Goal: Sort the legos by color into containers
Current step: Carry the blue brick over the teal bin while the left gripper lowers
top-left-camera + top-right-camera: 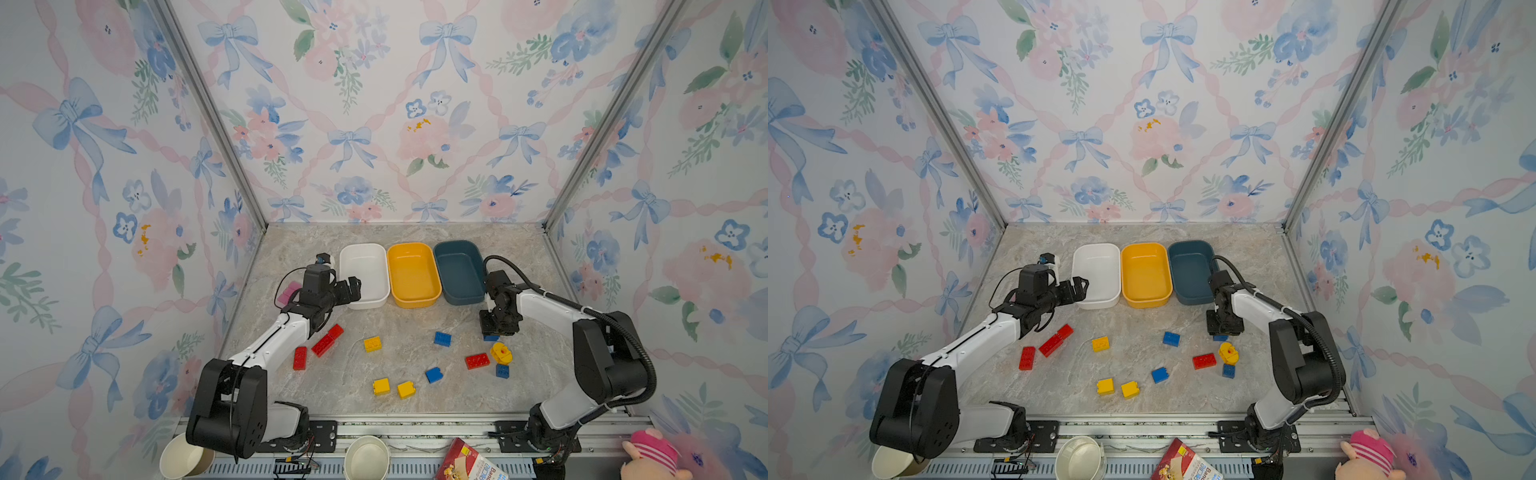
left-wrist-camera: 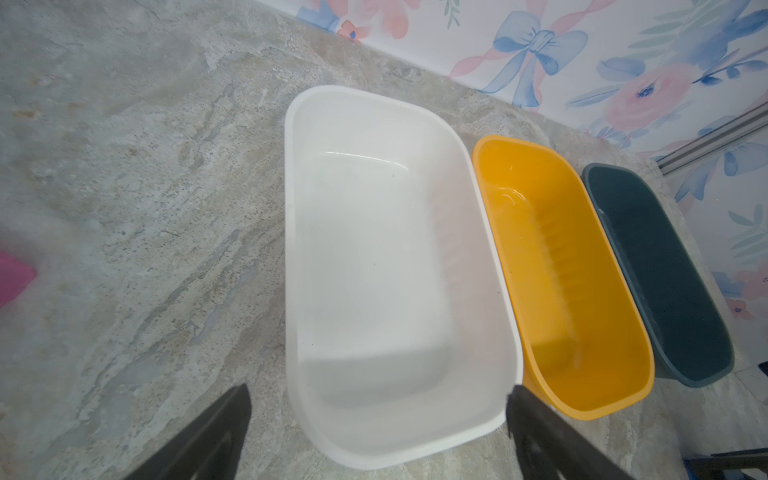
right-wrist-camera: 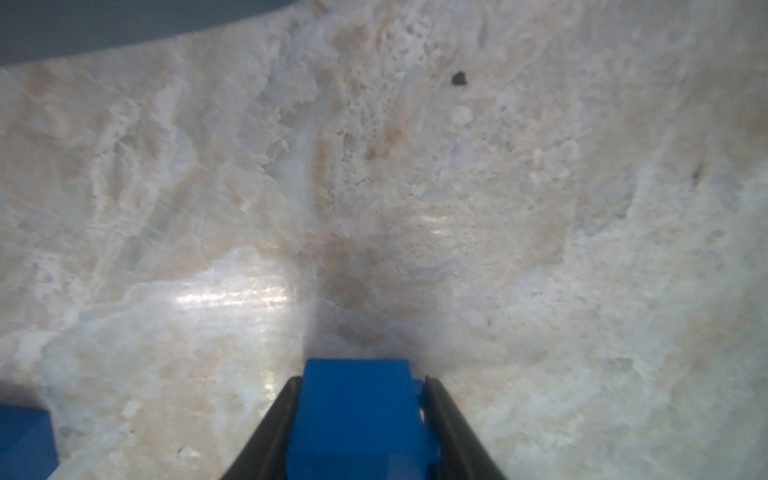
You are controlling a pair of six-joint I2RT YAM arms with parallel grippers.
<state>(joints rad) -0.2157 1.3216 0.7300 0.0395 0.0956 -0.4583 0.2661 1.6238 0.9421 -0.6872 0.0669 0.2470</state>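
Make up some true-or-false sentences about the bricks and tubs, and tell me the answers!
1. The white tub, yellow tub and teal tub hold no bricks. True.
2. The right gripper has a red brick between its fingers. False: it is a blue brick.
3. The left gripper is open. True.
4. The rounded yellow piece lies in the yellow tub. False: it lies on the table.

White tub [image 1: 365, 270], yellow tub [image 1: 413, 274], teal tub [image 1: 459, 270] side by side near worktop's back edge. Left gripper [image 1: 354, 289] at white tub's front-left corner. Right gripper [image 1: 494, 332] low over mostly hidden blue brick [image 1: 491, 338].
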